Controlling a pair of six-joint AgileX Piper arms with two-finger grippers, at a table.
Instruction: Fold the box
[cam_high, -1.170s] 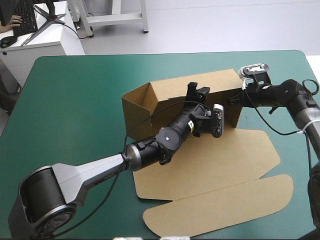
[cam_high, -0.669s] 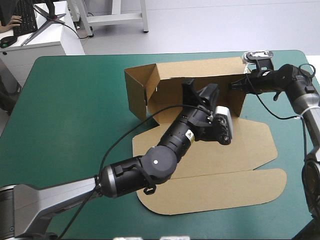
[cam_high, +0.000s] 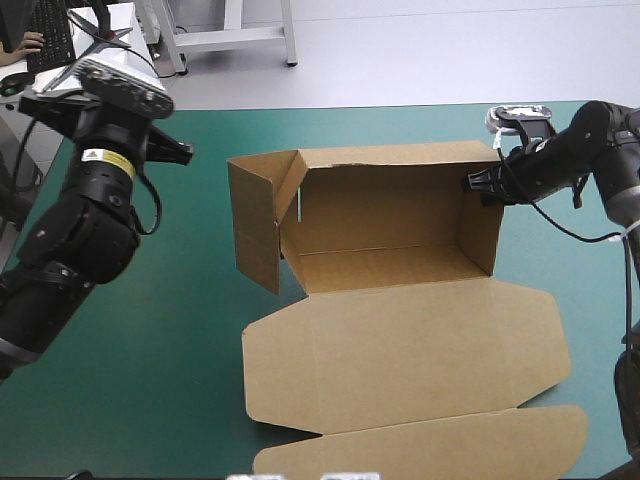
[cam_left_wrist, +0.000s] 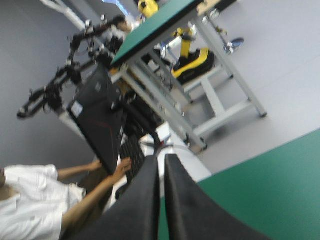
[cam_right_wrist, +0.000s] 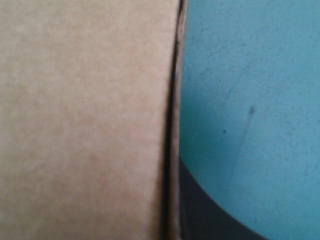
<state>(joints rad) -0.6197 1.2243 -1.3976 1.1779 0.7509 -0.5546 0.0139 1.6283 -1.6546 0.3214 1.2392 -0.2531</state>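
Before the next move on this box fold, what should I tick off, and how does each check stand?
1. Grip of the right claw on the box: ok, shut on its right wall at the far corner.
2. Clearance of the left claw: ok, shut, empty, above the teal-green cover at its left side.
3. Is the right wall upright: ok.
4. Is the left wall upright: not ok, it swings outward.
5. Is the lid flat on the cover: ok.
6. Is the far wall locked in place: cannot tell.
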